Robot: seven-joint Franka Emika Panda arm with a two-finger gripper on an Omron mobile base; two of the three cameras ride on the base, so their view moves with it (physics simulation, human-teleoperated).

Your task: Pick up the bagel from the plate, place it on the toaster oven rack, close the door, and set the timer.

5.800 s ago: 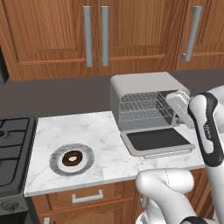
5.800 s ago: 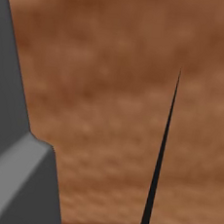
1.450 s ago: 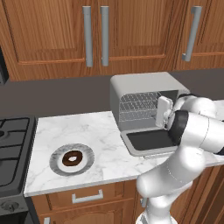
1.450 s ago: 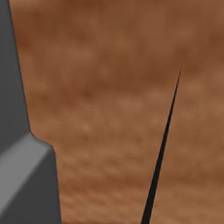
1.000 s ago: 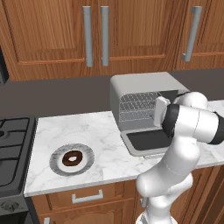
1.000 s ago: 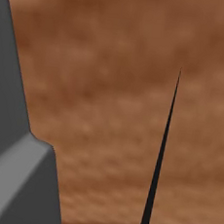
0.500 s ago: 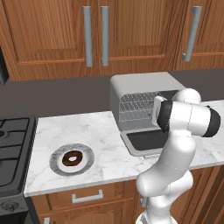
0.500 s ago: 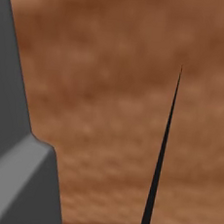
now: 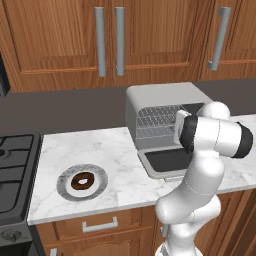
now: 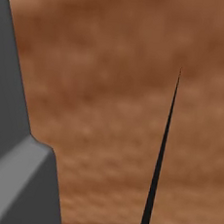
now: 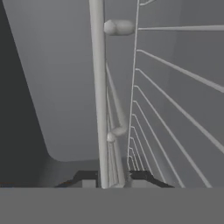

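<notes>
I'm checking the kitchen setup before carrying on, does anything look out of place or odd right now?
Nothing spilled or damaged. One oddity: the bagel sits on the plate, yet the fingers are at the toaster oven rack, straddling a front bar.

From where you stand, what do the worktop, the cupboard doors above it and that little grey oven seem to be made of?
The white grey-veined worktop looks like polished marble, going by its veining. The brown cupboard doors look like varnished wood, showing grain, with brushed-metal bar handles. The boxy light-grey toaster oven seems matte painted metal, and its thin-barred silver rack looks like steel wire.
</notes>
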